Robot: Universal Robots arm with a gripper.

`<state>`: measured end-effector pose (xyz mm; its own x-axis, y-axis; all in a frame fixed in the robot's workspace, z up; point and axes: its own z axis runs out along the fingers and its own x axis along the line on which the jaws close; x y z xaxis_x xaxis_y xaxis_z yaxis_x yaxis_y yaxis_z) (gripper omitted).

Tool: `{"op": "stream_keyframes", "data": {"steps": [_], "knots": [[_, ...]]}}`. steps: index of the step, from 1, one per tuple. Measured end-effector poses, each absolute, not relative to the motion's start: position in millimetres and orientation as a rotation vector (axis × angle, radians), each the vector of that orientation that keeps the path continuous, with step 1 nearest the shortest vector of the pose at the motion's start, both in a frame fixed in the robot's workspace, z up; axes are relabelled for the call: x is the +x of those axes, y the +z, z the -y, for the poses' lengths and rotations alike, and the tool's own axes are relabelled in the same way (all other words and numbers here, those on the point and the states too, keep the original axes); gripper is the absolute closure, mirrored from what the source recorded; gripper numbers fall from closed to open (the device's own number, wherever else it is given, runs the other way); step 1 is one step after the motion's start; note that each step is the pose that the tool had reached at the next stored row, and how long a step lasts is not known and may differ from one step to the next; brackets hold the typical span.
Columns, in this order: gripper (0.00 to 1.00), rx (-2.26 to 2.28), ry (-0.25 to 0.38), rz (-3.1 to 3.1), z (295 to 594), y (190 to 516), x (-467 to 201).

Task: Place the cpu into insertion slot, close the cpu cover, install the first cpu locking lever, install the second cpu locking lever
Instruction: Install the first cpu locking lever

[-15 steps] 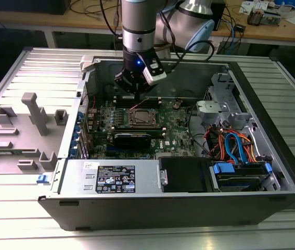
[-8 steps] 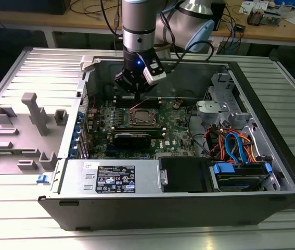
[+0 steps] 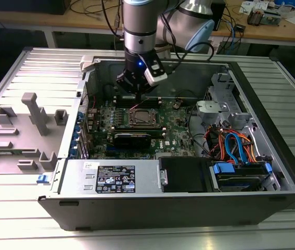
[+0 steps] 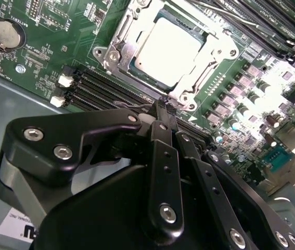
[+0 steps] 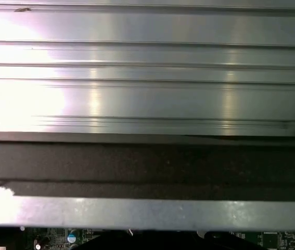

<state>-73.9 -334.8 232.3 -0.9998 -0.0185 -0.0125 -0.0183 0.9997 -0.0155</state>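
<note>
With the dull silver square cpu [image 4: 170, 49] seated in the silvery-rimmed insertion slot [image 4: 117, 46] under its thin metal frame cover [image 4: 209, 52], the black gripper [image 4: 164, 104], fingers pinched narrow on nothing, seems on the locking-lever step, needing precise hooking.

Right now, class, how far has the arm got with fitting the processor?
The cpu already sits in the insertion slot, with the cpu cover lying closed over it. The hand is beside the socket, holding nothing visible. Whether both locking levers are latched cannot be told.
</note>
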Motion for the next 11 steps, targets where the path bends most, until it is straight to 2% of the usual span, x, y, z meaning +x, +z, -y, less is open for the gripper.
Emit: {"op": "stream_keyframes", "data": {"steps": [11], "knots": [[0.89, -0.029, -0.024, -3.129, 333.5, 227.4, -66.0]]}}
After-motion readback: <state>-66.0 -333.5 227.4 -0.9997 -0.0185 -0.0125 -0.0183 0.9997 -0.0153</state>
